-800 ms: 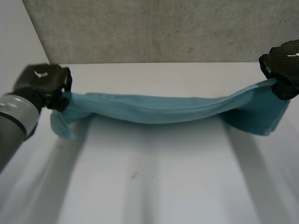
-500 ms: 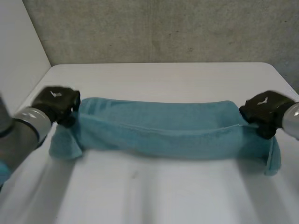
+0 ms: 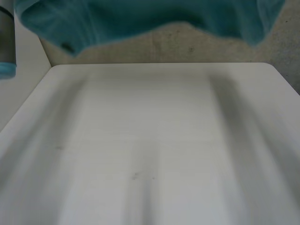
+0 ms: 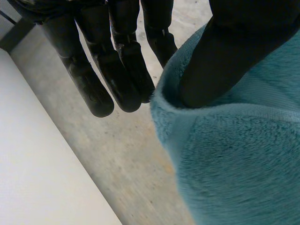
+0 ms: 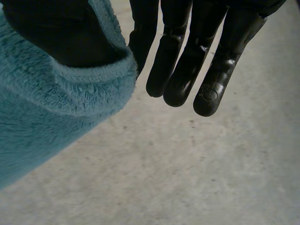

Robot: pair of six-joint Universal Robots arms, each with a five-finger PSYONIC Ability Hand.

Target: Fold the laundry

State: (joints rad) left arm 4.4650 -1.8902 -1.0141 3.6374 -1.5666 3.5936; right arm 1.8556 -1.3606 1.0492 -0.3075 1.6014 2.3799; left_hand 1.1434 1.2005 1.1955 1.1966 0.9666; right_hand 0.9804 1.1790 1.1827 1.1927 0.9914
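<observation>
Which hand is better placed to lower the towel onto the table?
Neither clearly: left hand and right hand each pinch an edge of the towel, high above the table. Probably both lower together.

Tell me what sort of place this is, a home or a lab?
Probably a lab or test room, not a home: a plain white table, a grey concrete wall behind it, and one teal towel held up above it.
</observation>
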